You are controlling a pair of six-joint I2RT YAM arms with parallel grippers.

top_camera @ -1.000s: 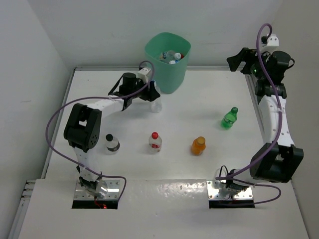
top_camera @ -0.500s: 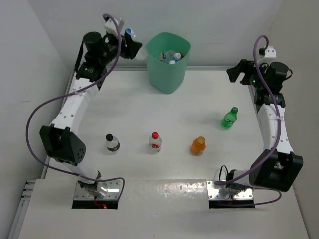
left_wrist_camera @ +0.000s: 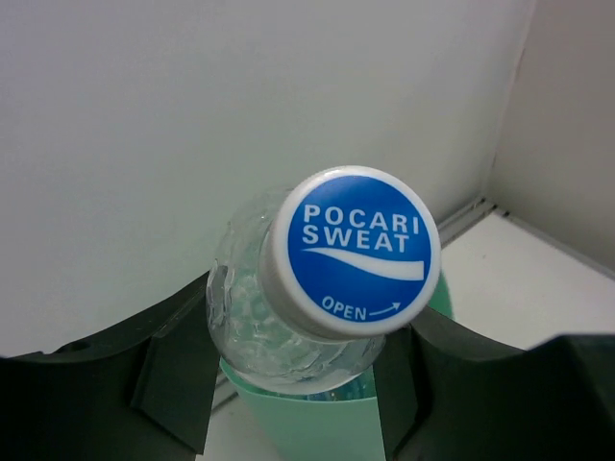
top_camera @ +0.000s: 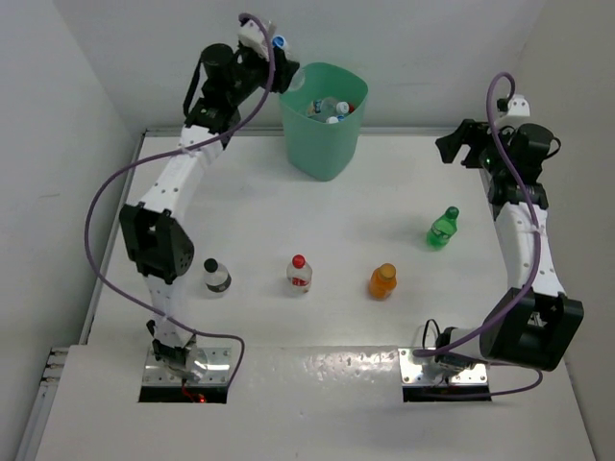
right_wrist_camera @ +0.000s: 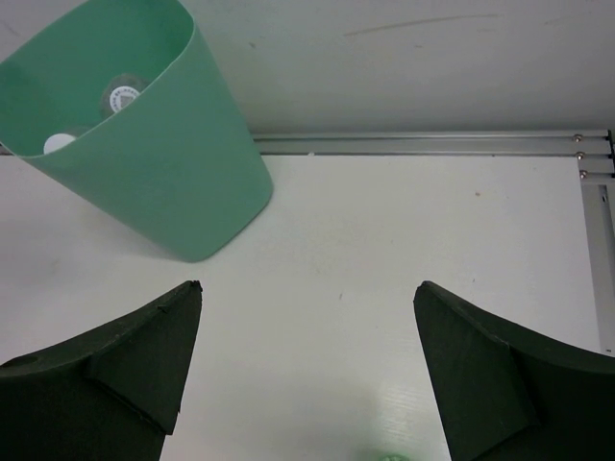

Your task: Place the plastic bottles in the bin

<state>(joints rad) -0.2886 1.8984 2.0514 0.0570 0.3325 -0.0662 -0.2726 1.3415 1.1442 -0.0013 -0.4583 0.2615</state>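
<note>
Now that my left pincer (left_wrist_camera: 293, 375), clamped on the blue-capped bottle (left_wrist_camera: 351, 252), has risen from the counter (top_camera: 404, 173), the bin (top_camera: 322, 144) lies just below it for release.

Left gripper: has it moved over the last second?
Yes. The left gripper rose from the table by the bin's base to its left rim, holding the blue-capped bottle.

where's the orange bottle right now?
Top view: the orange bottle stands right of centre on the table, between the red-capped bottle and the green bottle.
</note>
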